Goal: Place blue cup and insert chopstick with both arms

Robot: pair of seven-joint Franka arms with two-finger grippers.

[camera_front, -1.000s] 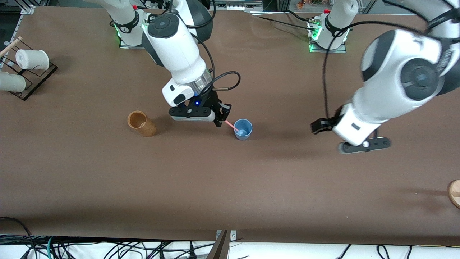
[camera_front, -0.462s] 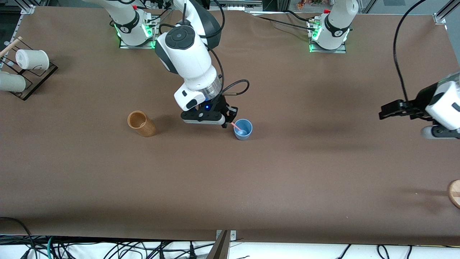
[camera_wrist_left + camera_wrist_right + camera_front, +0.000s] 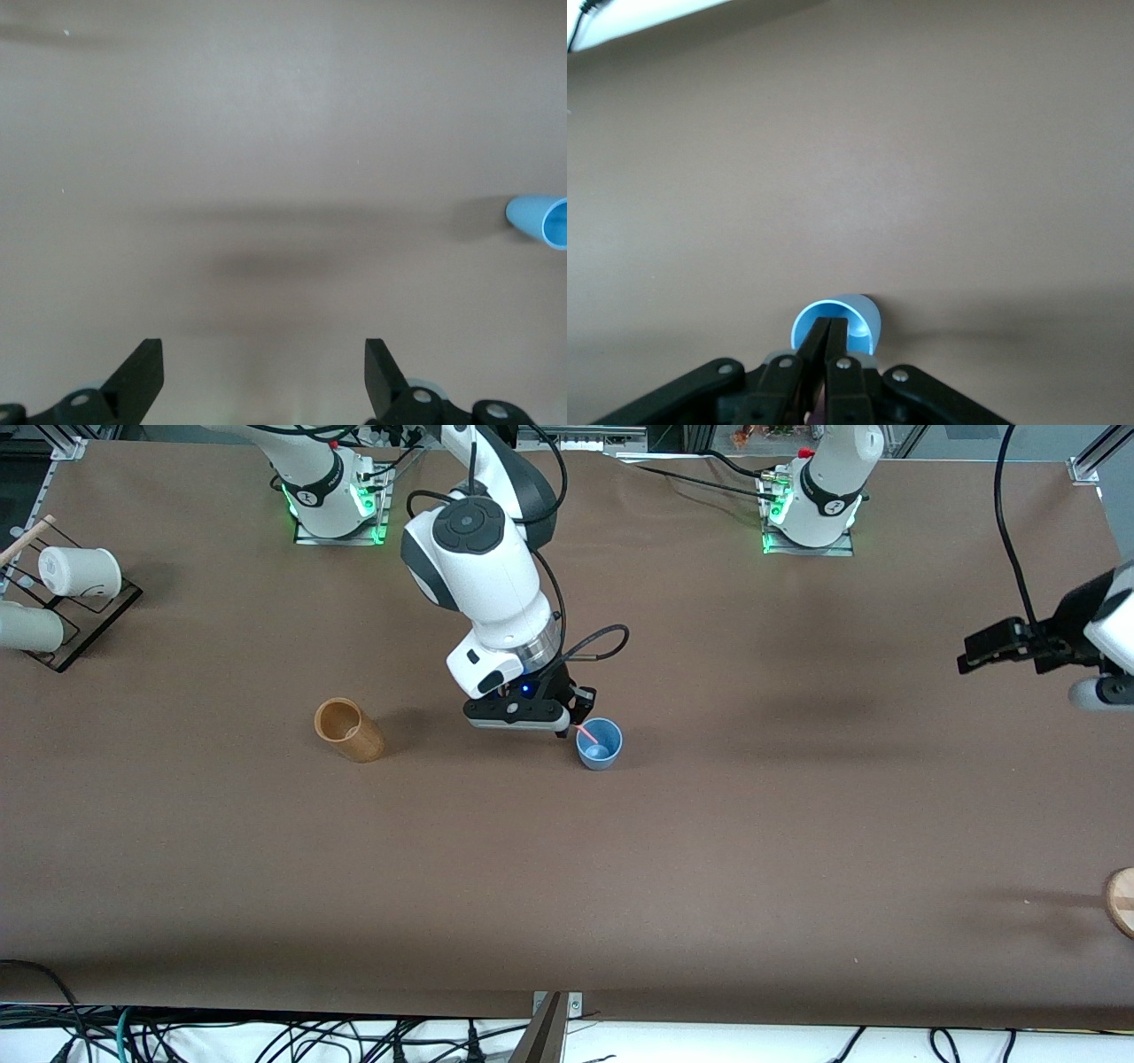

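Front view. The right gripper [image 3: 578, 720] hangs just above the rim of the cup [image 3: 600, 745], at the edge of the rim toward the right arm's end of the table. Its fingers are pressed together on the chopstick [image 3: 586, 735], which slants down from the fingertips into the cup's mouth. The cup stands upright on the table [image 3: 567, 868]. A wooden cup [image 3: 348, 730] stands upright farther toward the right arm's end, well apart from this gripper. 2 white cups [image 3: 78, 571] sit on a rack [image 3: 84, 622] at that end. The left gripper [image 3: 1005, 646] hangs over the table at the left arm's end, well apart from the cup.

Left wrist view. The left gripper [image 3: 264, 376] shows 2 fingers [image 3: 142, 376] spread wide, with nothing between them and bare table beneath. The cup [image 3: 539, 220] appears far off at the picture's edge.

Right wrist view. The right gripper [image 3: 827, 341] has its fingers [image 3: 815, 345] closed together directly over the cup [image 3: 864, 319], covering part of its mouth. The chopstick itself cannot be made out here.
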